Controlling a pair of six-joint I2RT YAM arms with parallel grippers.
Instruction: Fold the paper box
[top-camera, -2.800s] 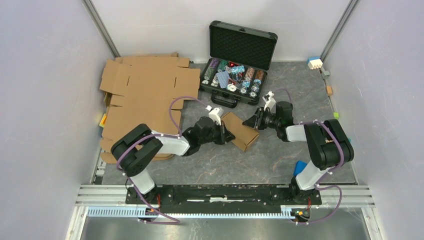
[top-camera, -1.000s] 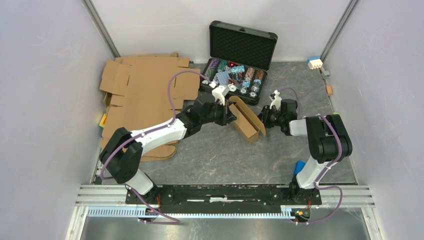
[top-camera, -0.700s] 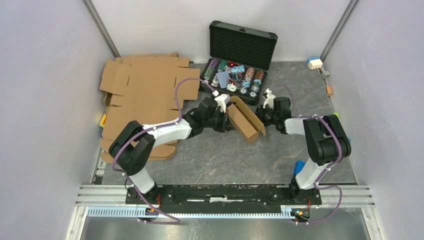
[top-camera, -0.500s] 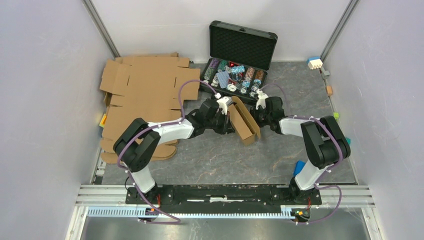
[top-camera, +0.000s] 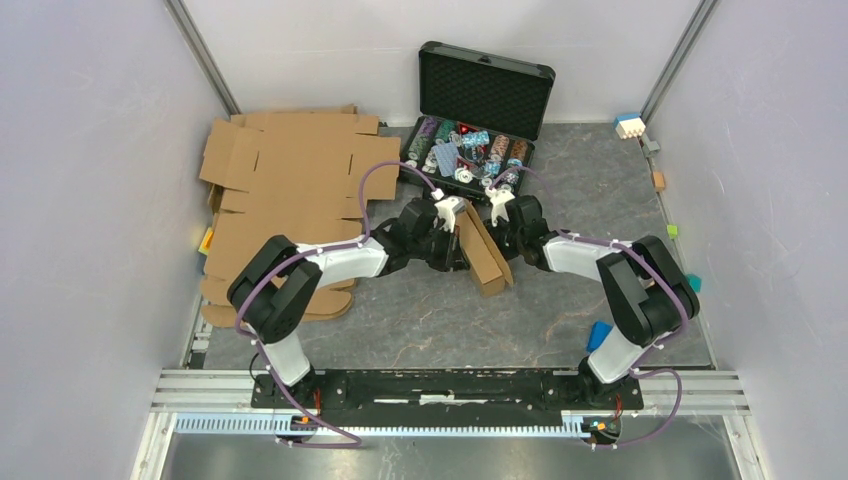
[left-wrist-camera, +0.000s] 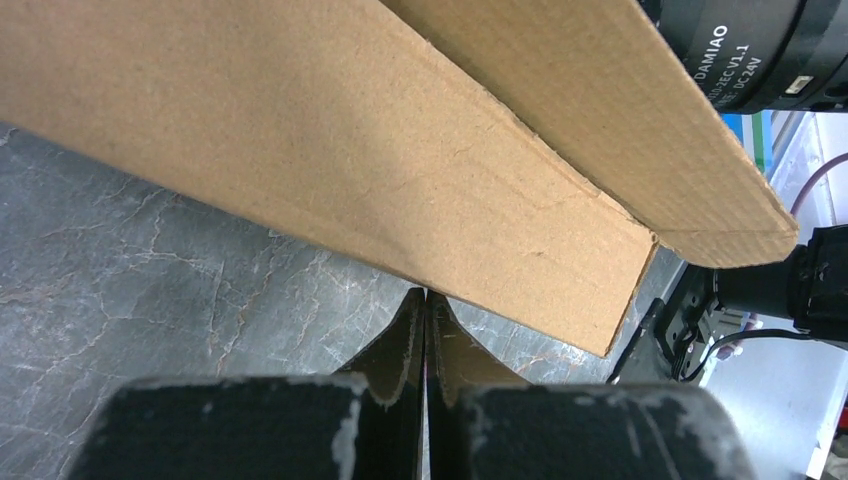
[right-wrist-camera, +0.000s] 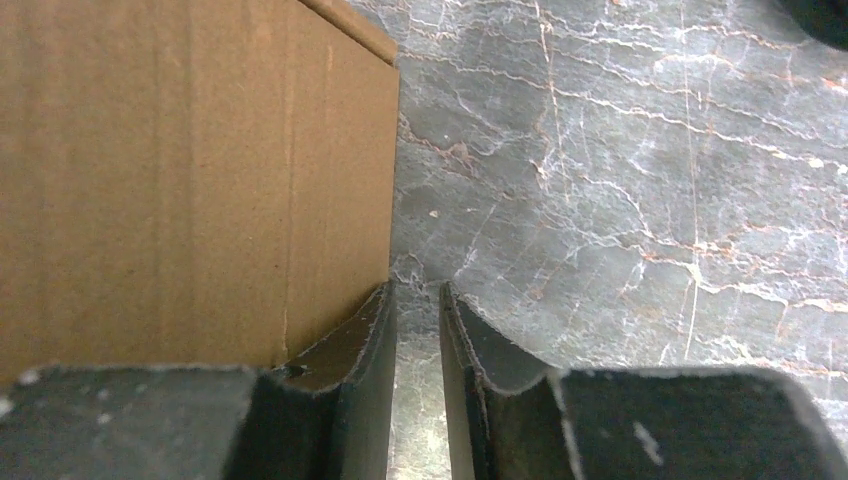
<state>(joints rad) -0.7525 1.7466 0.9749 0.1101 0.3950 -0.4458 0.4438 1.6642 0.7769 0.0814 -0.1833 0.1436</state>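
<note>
Flat cardboard sheets cover the worktop's far-left corner and run down its left edge. The left gripper reaches in from that side, fingers pressed together with nothing between them, tips right at the upper edge of the paper box. The box stands tilted on its long edge mid-worktop, just in front of the open black case. The right gripper is at its other face, jaws a narrow gap apart around bare stone, one finger along the box's end edge. Bare worktop lies between the box and the near edge, and out toward the right edge.
</note>
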